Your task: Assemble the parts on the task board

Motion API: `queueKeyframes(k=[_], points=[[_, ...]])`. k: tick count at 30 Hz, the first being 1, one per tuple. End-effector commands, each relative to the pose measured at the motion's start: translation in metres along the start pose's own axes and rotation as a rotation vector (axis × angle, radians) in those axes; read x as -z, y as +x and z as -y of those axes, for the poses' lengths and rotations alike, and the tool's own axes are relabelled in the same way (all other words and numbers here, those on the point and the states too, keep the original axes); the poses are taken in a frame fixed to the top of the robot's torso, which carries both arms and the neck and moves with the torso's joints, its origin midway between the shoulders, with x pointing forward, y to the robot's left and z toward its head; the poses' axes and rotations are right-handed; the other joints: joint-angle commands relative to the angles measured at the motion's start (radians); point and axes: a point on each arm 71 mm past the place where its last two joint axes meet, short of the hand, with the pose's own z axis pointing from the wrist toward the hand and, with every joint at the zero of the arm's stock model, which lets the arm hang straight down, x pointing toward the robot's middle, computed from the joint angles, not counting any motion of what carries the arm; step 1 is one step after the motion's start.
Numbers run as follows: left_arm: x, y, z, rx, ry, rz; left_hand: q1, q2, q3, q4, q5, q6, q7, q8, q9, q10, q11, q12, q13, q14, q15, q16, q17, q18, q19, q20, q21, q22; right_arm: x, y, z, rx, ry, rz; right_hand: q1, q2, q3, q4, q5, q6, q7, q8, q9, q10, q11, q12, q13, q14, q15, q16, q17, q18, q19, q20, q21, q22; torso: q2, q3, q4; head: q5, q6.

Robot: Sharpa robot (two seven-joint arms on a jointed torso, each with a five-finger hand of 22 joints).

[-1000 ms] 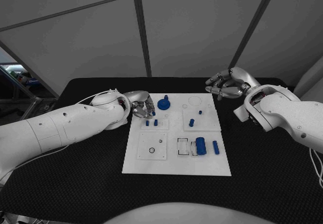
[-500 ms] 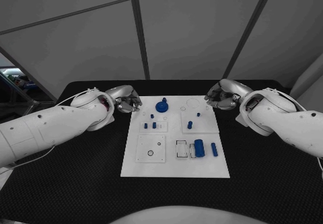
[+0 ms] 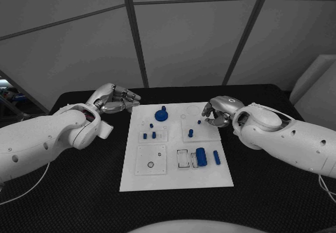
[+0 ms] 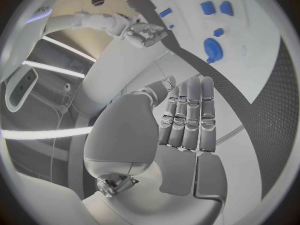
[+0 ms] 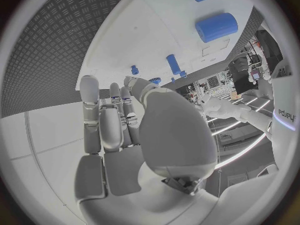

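Note:
The white task board point(image 3: 175, 170) lies in the middle of the black table. A blue round knob point(image 3: 161, 115) stands at its far left, with small blue pegs point(image 3: 149, 135) just nearer and another peg point(image 3: 190, 132) mid-board. A thick blue cylinder point(image 3: 201, 156) and a thin one point(image 3: 215, 157) lie at the right. My left hand point(image 3: 115, 101) hovers off the board's far left corner, its fingers point(image 4: 187, 115) straight and holding nothing. My right hand point(image 3: 217, 110) hangs over the far right corner, its fingers point(image 5: 106, 120) curled and empty. The thick cylinder point(image 5: 217, 26) lies nearer to me than they do.
Black textured table point(image 3: 280, 194) surrounds the board on all sides. Outlined recesses point(image 3: 153, 159) mark the board's near left, and a rectangular slot point(image 3: 183, 158) sits beside the thick cylinder. Grey wall panels stand behind the table.
The camera has shifted. My left hand has drawn back from the board's left edge near the knob. My right hand has come in from beyond the far right corner to over it.

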Motion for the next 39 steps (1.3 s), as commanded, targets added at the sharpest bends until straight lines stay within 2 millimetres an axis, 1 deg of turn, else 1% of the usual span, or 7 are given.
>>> queueKeyframes(k=[1, 5, 12, 18, 21, 32, 39], points=[[0.002, -0.002, 0.006, 0.276, 0.047, 0.089, -0.007, 0.006, -0.009, -0.002, -0.003, -0.004, 0.003, -0.001, -0.001, -0.008, 0.002, 0.005, 0.002, -0.007, 0.000, -0.008, -0.003, -0.018, -0.006, 0.003, -0.006, -0.003, -0.002, 0.002, -0.005, 0.055, -0.014, 0.002, -0.002, -0.010, 0.005, -0.003, -0.007, -0.005, 0.005, -0.011, -0.002, -0.003, 0.007, -0.011, -0.008, 0.034, 0.005, 0.008, 0.004, -0.011, 0.004, 0.004, 0.008, 0.003, 0.001, 0.0004, -0.0003, 0.001, 0.002], [0.003, 0.004, 0.009, 0.334, 0.052, 0.080, -0.008, 0.008, -0.014, -0.001, -0.003, -0.006, 0.004, -0.002, -0.001, -0.011, 0.003, 0.008, 0.002, -0.006, 0.001, -0.010, -0.006, -0.018, -0.004, 0.004, -0.010, -0.007, -0.007, 0.006, -0.012, 0.056, -0.028, -0.006, -0.004, -0.012, 0.008, -0.006, -0.008, -0.009, 0.008, -0.020, -0.005, -0.006, 0.010, -0.020, -0.017, 0.036, 0.008, 0.013, 0.010, -0.011, 0.004, 0.006, 0.011, 0.006, 0.001, -0.0008, -0.0002, -0.004, 0.001], [0.004, 0.009, 0.012, 0.362, 0.056, 0.069, -0.008, 0.011, -0.019, -0.002, -0.003, -0.007, 0.004, -0.003, -0.001, -0.013, 0.003, 0.010, 0.002, -0.006, 0.001, -0.013, -0.008, -0.017, -0.003, 0.005, -0.013, -0.010, -0.011, 0.011, -0.017, 0.060, -0.036, -0.034, -0.004, -0.014, 0.011, -0.010, -0.008, -0.011, 0.010, -0.027, -0.006, -0.008, 0.013, -0.027, -0.023, 0.036, 0.010, 0.016, 0.013, -0.011, 0.005, 0.007, 0.013, 0.009, 0.001, -0.0012, 0.0009, -0.007, -0.003], [0.004, 0.010, 0.013, 0.368, 0.054, 0.065, -0.008, 0.012, -0.021, -0.003, -0.003, -0.008, 0.005, -0.003, -0.001, -0.015, 0.004, 0.011, 0.002, -0.006, 0.002, -0.015, -0.009, -0.017, -0.002, 0.005, -0.015, -0.012, -0.012, 0.014, -0.021, 0.059, -0.044, -0.047, -0.005, -0.015, 0.012, -0.011, -0.008, -0.012, 0.011, -0.030, -0.006, -0.007, 0.014, -0.029, -0.026, 0.037, 0.011, 0.018, 0.015, -0.011, 0.005, 0.008, 0.015, 0.010, 0.001, 0.0010, -0.0023, -0.004, -0.006], [0.004, 0.011, 0.013, 0.369, 0.053, 0.064, -0.008, 0.013, -0.023, -0.003, -0.003, -0.009, 0.005, -0.003, -0.001, -0.016, 0.004, 0.012, 0.002, -0.005, 0.002, -0.016, -0.010, -0.017, -0.002, 0.005, -0.017, -0.013, -0.013, 0.015, -0.022, 0.059, -0.045, -0.051, -0.004, -0.014, 0.013, -0.012, -0.008, -0.011, 0.012, -0.031, -0.006, -0.006, 0.014, -0.030, -0.027, 0.037, 0.012, 0.019, 0.017, -0.012, 0.005, 0.009, 0.016, 0.012, 0.001, 0.0006, -0.0007, -0.005, -0.007], [0.003, 0.010, 0.011, 0.367, 0.043, 0.068, -0.008, 0.016, -0.028, -0.004, -0.003, -0.012, 0.006, -0.004, -0.002, -0.020, 0.005, 0.014, 0.002, -0.005, 0.002, -0.018, -0.013, -0.016, 0.000, 0.006, -0.021, -0.017, -0.016, 0.021, -0.021, 0.062, -0.038, -0.079, 0.009, 0.004, 0.030, -0.035, -0.009, 0.030, 0.008, -0.029, 0.000, 0.039, 0.006, -0.023, -0.037, 0.039, 0.005, 0.032, 0.031, -0.013, 0.013, 0.009, 0.036, 0.035, 0.000, 0.0008, -0.0001, -0.007, -0.010], [0.003, 0.009, 0.010, 0.365, 0.036, 0.071, -0.007, 0.017, -0.029, -0.005, -0.003, -0.013, 0.007, -0.005, -0.002, -0.022, 0.005, 0.015, 0.002, -0.005, 0.003, -0.019, -0.014, -0.016, 0.001, 0.006, -0.022, -0.018, -0.015, 0.025, -0.021, 0.079, -0.026, -0.089, 0.027, 0.026, 0.050, -0.062, -0.035, 0.070, -0.001, -0.020, 0.006, 0.081, -0.005, -0.015, -0.036, 0.044, -0.005, 0.048, 0.050, -0.019, 0.028, 0.000, 0.067, 0.077, 0.000, 0.0009, -0.0009, -0.006, -0.013]])
